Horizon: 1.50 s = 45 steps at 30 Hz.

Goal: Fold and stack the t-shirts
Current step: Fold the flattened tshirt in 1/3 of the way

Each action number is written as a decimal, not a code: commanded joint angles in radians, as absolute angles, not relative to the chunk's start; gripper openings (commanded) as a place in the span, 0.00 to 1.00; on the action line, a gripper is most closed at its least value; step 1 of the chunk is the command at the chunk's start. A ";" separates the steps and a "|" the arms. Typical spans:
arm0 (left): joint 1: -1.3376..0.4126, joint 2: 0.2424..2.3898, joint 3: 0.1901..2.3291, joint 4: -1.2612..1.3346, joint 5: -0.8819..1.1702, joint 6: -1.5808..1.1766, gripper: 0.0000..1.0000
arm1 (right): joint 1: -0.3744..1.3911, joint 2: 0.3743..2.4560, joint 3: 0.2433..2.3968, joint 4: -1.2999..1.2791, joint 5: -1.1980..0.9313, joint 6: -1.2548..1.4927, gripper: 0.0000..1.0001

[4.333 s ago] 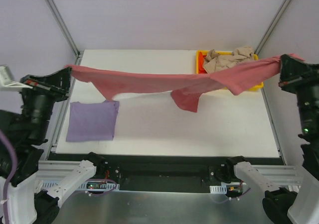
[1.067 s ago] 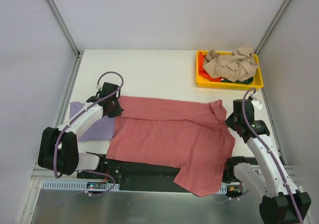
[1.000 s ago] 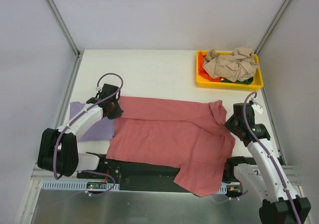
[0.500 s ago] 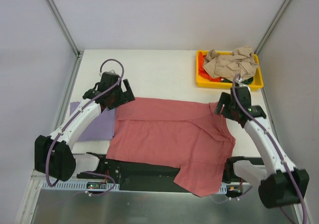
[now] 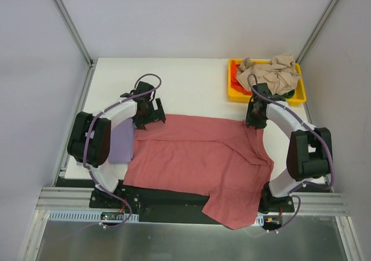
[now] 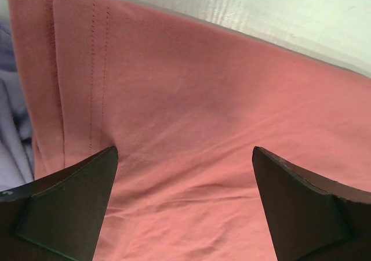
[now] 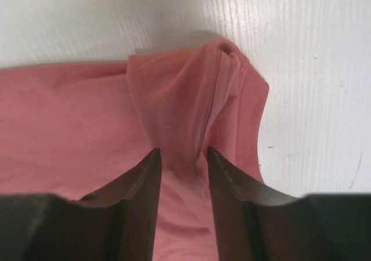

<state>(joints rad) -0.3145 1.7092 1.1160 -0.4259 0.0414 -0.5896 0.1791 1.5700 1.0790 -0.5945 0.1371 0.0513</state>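
A large red-pink t-shirt (image 5: 197, 156) lies spread on the white table, its near part hanging over the front edge. My left gripper (image 5: 148, 113) hovers over its far left corner, open wide with nothing between the fingers (image 6: 184, 151); below lies flat red-pink cloth (image 6: 191, 98) with its stitched hem. My right gripper (image 5: 255, 117) is at the far right corner. Its jaws (image 7: 182, 153) stand partly open, straddling a raised fold of the t-shirt (image 7: 191, 93). A folded lavender t-shirt (image 5: 120, 145) lies by the left edge, partly under the red-pink one.
A yellow tray (image 5: 290, 101) at the back right holds crumpled beige (image 5: 269, 72), red (image 5: 235, 72) and dark green (image 5: 287, 90) t-shirts, just beyond my right gripper. Bare white table (image 5: 185, 81) stretches behind the spread shirt. Lavender cloth (image 6: 8, 116) shows at the left wrist view's edge.
Both grippers let go of the red-pink t-shirt and moved toward the far edge. The left one opened wide and shifted right. The right one opened, reached the far right corner and narrowed around a fold.
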 commanded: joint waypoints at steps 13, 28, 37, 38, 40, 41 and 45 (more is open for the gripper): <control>-0.278 1.821 1.094 -0.428 -0.049 -0.595 0.99 | -0.027 1.618 1.167 -0.591 0.344 0.137 0.01; -0.264 1.813 1.134 -0.428 -0.015 -0.566 0.99 | -0.204 1.580 1.152 -0.446 -0.036 0.055 0.62; -0.265 1.805 1.147 -0.428 -0.002 -0.552 0.99 | -0.023 1.615 1.189 -0.517 0.091 -0.314 0.63; -0.264 1.805 1.144 -0.428 -0.002 -0.552 0.99 | -0.002 1.637 1.203 -0.531 0.148 -0.336 0.63; -0.264 1.807 1.143 -0.428 -0.002 -0.546 0.99 | 0.024 1.684 1.241 -0.558 0.205 -0.338 0.57; -0.265 1.807 1.141 -0.428 -0.002 -0.548 0.99 | 0.032 1.707 1.258 -0.572 0.222 -0.330 0.52; -0.265 1.804 1.138 -0.428 -0.006 -0.543 0.99 | 0.041 1.773 1.287 -0.586 0.271 -0.321 0.47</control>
<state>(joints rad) -0.2798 1.7805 1.1309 -0.4183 0.0010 -0.5789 0.0517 1.7245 1.2438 -0.5236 0.1318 -0.2775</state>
